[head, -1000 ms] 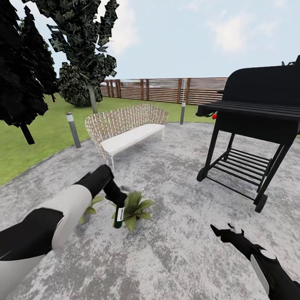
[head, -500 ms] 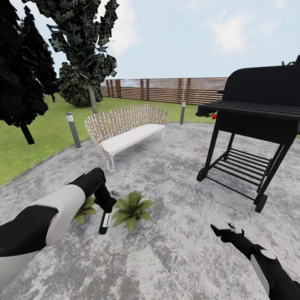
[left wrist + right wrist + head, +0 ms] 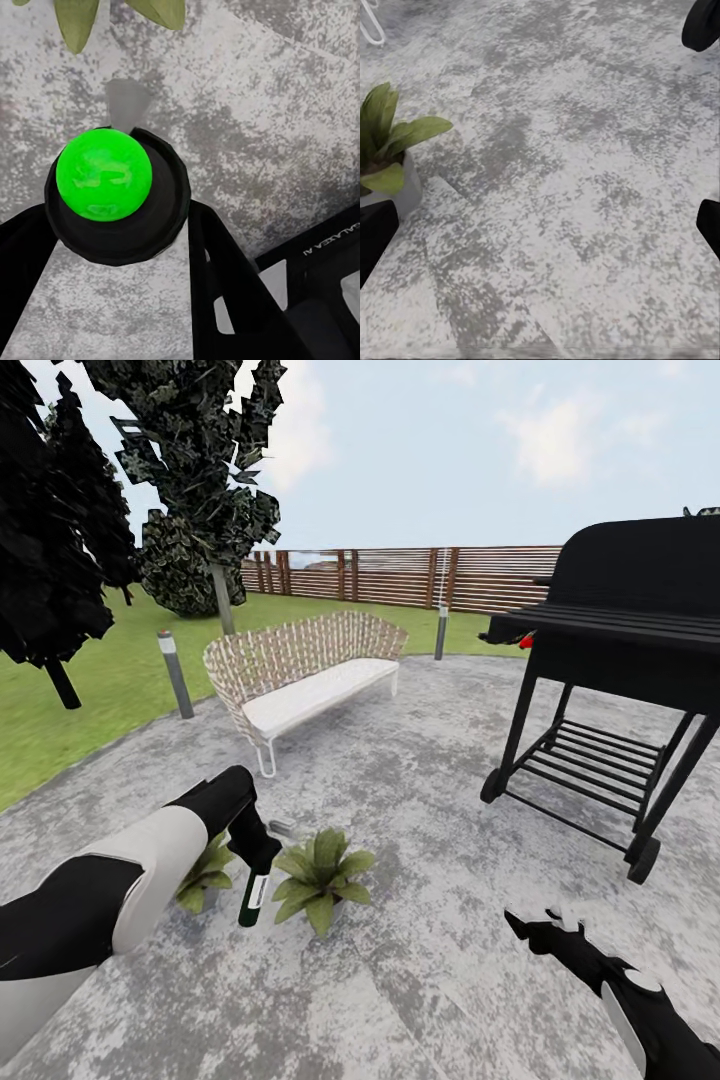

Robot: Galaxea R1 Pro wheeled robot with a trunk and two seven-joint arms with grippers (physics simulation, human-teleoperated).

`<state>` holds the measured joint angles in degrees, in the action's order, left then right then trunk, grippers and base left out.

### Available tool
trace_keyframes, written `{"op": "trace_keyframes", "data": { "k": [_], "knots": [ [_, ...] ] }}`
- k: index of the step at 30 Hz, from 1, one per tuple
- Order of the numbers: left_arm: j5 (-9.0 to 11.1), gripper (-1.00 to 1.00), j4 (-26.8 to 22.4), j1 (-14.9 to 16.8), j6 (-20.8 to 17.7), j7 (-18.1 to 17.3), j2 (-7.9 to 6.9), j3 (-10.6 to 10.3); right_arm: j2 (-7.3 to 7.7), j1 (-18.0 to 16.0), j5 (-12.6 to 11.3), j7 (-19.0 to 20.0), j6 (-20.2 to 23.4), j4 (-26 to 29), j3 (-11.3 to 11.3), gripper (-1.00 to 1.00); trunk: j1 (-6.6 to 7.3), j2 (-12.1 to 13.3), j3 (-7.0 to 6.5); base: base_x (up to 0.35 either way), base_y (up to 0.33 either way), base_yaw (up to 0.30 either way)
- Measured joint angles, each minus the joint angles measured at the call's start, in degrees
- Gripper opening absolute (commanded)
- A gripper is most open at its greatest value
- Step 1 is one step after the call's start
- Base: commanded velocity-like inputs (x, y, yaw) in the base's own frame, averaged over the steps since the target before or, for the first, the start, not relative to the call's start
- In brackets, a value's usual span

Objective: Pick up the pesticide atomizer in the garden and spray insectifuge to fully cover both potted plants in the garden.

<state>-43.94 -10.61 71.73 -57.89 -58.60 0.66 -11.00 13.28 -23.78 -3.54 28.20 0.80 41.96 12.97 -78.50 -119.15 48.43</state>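
Setting: a garden patio of round grey mottled paving (image 3: 430, 980), bordered by lawn, with a slatted wooden fence (image 3: 400, 575) along the far edge.

Left gripper (image 3: 262, 857): clamped on the pesticide atomizer (image 3: 253, 895), holding it by its upper end so the dark-green bottle with its white label hangs down over the paving. The left wrist view looks along the fingers at a bright green ball inside a dark ring, with a faint grey cone beyond it that may be spray; I cannot tell for certain.

Right gripper (image 3: 545, 922): held low over bare paving near the view's lower right, fingers apart, holding nothing.

Potted plants: two small leafy rosettes sit side by side in the middle of the patio. The nearer-centre plant (image 3: 322, 868) stands just beside the bottle. The other plant (image 3: 205, 870) is partly hidden behind the left forearm. The right wrist view catches one plant (image 3: 386, 154) in its little grey pot.

Surroundings: a wicker bench (image 3: 300, 670) stands beyond the plants, a black grill (image 3: 620, 650) at the patio's right side, and a grey bollard lamp (image 3: 175, 672) by the lawn edge.

Progress: the pick-up looks complete, and the bottle hangs between the two plants. No coating shows on the leaves, so covering both plants appears to be left.
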Motion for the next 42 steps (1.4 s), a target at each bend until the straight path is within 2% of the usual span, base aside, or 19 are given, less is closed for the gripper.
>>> {"op": "trace_keyframes", "data": {
  "k": [2, 4, 7, 13, 15, 29, 33, 38, 42],
  "knots": [
    [0.01, -1.00, 0.00, -0.01, 0.00, 0.00, -0.07, -0.02, 0.00, 0.00, -0.06, 3.66, -0.19, -2.18, 0.01, 1.00, 0.00, 0.00, 0.00, 0.020, 0.013, 0.000],
    [0.00, -1.00, 0.00, -0.02, 0.01, -0.01, -0.18, 0.02, 0.15, 0.01, -0.14, 10.19, -1.85, -5.12, 0.09, 1.00, -0.01, 0.00, 0.00, 0.006, 0.004, 0.000],
    [0.05, -1.00, 0.00, -0.02, -0.01, -0.01, -0.13, 0.07, 0.29, 0.01, -0.16, 12.62, -5.68, -7.65, 0.11, 1.00, -0.01, 0.00, 0.00, 0.002, 0.001, 0.000],
    [-0.02, -1.00, 0.01, -0.01, -0.02, -0.02, 0.15, 0.29, 0.35, 0.01, -0.25, 13.36, -11.41, -14.41, 0.05, 1.00, 0.01, 0.00, 0.00, 0.117, 0.102, 0.000],
    [-0.08, -1.00, 0.01, -0.03, 0.00, -0.02, 0.18, 0.33, 0.35, 0.01, -0.26, 13.38, -11.98, -15.02, 0.05, 1.00, 0.01, 0.00, 0.00, 0.164, 0.138, 0.000],
    [-0.10, -1.00, 0.08, -0.64, 0.13, -0.01, 0.20, 0.57, 1.75, 0.01, -0.40, 13.06, -12.36, -15.34, 0.25, 1.00, -0.01, 0.00, 0.00, 0.015, 0.012, 0.000],
    [-0.19, -1.00, 0.00, -2.66, 0.32, 0.05, -0.03, 0.28, 1.84, 0.01, -0.40, 13.05, -12.36, -15.32, 0.27, 1.00, -0.01, 0.00, 0.00, 0.000, 0.000, 0.000],
    [-0.27, -1.00, -0.02, -3.21, 0.37, 0.11, -0.50, 0.12, 1.93, 0.01, -0.37, 12.99, -12.36, -15.40, 0.22, 1.00, -0.01, 0.00, 0.00, 0.000, 0.000, 0.000],
    [-1.49, -1.00, -0.12, -3.24, 0.30, 0.14, -0.56, 0.08, 1.66, 0.01, -0.39, 12.97, -12.36, -15.42, 0.17, 1.00, -0.01, 0.00, 0.00, 0.000, 0.000, 0.000]
  ]
}}
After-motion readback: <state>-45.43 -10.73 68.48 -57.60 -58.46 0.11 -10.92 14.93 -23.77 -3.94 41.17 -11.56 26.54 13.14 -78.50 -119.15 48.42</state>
